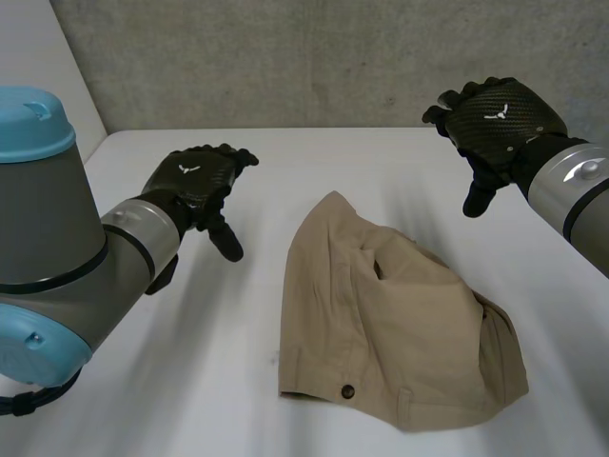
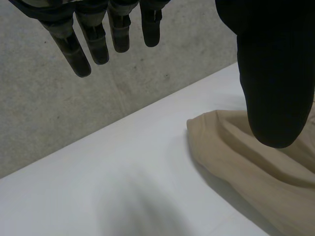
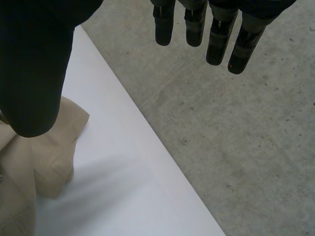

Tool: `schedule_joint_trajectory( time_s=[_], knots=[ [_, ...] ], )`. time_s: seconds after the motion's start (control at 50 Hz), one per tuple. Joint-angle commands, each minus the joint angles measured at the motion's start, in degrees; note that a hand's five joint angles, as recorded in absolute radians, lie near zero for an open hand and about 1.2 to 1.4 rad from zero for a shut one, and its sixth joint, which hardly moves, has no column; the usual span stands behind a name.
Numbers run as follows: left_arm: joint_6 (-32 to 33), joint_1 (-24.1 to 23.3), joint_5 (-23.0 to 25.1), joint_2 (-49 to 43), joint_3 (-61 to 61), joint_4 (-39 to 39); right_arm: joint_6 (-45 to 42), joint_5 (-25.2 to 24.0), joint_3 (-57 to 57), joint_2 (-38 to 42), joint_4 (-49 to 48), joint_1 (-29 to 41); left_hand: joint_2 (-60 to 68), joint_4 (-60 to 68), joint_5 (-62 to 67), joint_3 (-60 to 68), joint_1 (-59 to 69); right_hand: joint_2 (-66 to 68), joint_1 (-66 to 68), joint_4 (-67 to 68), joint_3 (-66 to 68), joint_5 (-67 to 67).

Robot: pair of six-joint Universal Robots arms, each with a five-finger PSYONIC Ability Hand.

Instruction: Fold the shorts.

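The left hand's fingers point(image 2: 74, 49) hung straight and a little spread, with its thumb point(image 2: 275, 73) set well apart from them and nothing between, so that hand held nothing. The right hand's fingers point(image 3: 216, 39) were likewise straight and side by side, its thumb point(image 3: 34, 73) wide of them, also gripping nothing and touching nothing. In the head view the left hand point(image 1: 195, 181) hovered over the tabletop point(image 1: 304, 162) beside the shorts point(image 1: 400, 324), apart from the cloth, and the right hand point(image 1: 500, 114) hung over the far part of the tabletop on the other side, also clear of the cloth. The beige shorts lay in a loose, rumpled heap between the two hands and nearer the robot, with one pointed corner toward the far edge. A waistband with a dark button point(image 1: 347, 390) lay along the near side, and a slit like a pocket opening showed in the upper layer. Behind the tabletop stood a grey concrete wall point(image 1: 285, 57). In each wrist view the thumb covered part of the shorts, and only one end of the cloth showed beside it. How the legs lay within the heap could not be made out.
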Motion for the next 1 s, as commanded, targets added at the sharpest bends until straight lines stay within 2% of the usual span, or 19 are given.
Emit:
schedule_joint_trajectory(
  time_s=[0.02,0.1,0.16,0.3,0.44,0.5,0.56,0.58,0.62,0.64,0.66,0.7,0.8,0.88,0.96,1.0],
  knots=[
    [-0.8,-1.2,0.0,0.0,-0.9,-0.9,-3.0,-0.7,0.6,0.0,4.3,0.0,0.1,-0.1,-1.0,-0.5,1.1,-1.2,0.9,-3.3,-2.1,-3.4],
    [-3.3,-5.2,-0.5,-2.4,-2.2,-1.4,-10.0,-2.9,0.4,0.0,9.4,-0.6,0.3,0.1,-0.8,-0.3,1.3,-1.2,0.9,-3.3,-2.1,-3.4],
    [-7.2,-10.2,-3.7,-6.4,-2.3,-1.4,-14.8,-5.1,0.6,0.2,12.8,-0.7,1.1,1.0,0.0,0.5,2.2,-1.2,0.9,-3.3,-2.1,-3.4],
    [-8.4,-17.1,-12.1,-13.3,-1.4,-1.4,-18.6,-11.6,2.3,3.1,17.1,-0.7,1.1,1.0,0.0,0.5,2.2,-1.2,0.9,-3.3,-2.1,-3.4],
    [-7.9,-20.1,-15.0,-18.2,-0.9,-0.8,-19.4,-13.1,3.9,7.1,17.1,-0.8,3.8,3.6,2.7,3.2,4.8,-1.2,0.9,-3.3,-2.1,-3.4],
    [-7.9,-20.1,-15.3,-19.3,-0.2,-0.6,-19.4,-13.1,4.5,8.3,17.1,-0.8,7.9,7.7,6.7,7.2,8.9,0.8,3.0,-1.2,-0.1,-1.4],
    [-7.9,-20.1,-15.8,-20.3,0.6,-0.1,-19.3,-13.3,4.7,9.6,16.9,-0.8,17.9,17.7,16.8,17.3,18.9,20.1,22.3,18.1,19.2,17.9],
    [-7.9,-20.1,-15.9,-20.8,0.9,0.3,-19.0,-13.3,4.6,10.1,16.7,-0.8,26.5,26.3,25.3,25.8,27.5,35.2,37.3,33.1,34.3,33.0],
    [-7.9,-20.1,-16.5,-21.1,1.0,1.4,-18.6,-13.4,4.6,10.3,16.2,-0.7,39.3,39.1,38.1,38.6,40.3,50.9,53.1,48.9,50.0,48.7],
    [-7.8,-20.1,-17.1,-21.2,1.2,2.3,-18.4,-13.4,4.7,10.2,15.6,-0.5,50.3,50.1,49.2,49.7,51.3,66.0,68.1,63.9,65.1,63.8],
    [-7.8,-20.1,-17.4,-21.3,1.3,3.0,-18.4,-13.4,4.8,10.3,15.4,-0.5,55.6,55.4,54.5,55.0,56.6,68.7,70.9,66.7,67.8,66.5],
    [-7.2,-20.1,-19.2,-20.9,1.7,5.5,-18.3,-13.2,5.2,10.2,14.8,-0.3,68.5,68.3,67.4,67.9,69.5,68.8,70.9,66.7,67.9,66.6],
    [-1.9,-17.9,-22.1,-17.8,3.0,11.2,-17.2,-12.6,6.8,10.1,15.3,-0.6,68.6,68.4,67.5,67.9,69.6,68.8,70.9,66.7,67.9,66.6],
    [5.3,-12.3,-22.0,-13.8,3.0,16.9,-13.8,-12.4,8.6,9.6,15.4,0.3,68.6,68.4,67.5,67.9,69.6,68.8,70.9,66.7,67.9,66.6],
    [10.6,-8.6,-21.6,-12.1,2.9,22.5,-4.7,-12.4,8.8,8.1,15.4,2.9,68.6,68.4,67.5,67.9,69.6,68.8,70.9,66.7,67.9,66.6],
    [12.8,-7.5,-21.0,-12.0,2.7,24.0,3.0,-13.1,8.7,7.2,15.4,4.8,68.6,68.4,67.5,67.9,69.6,68.8,70.9,66.7,67.9,66.6]
  ],
)
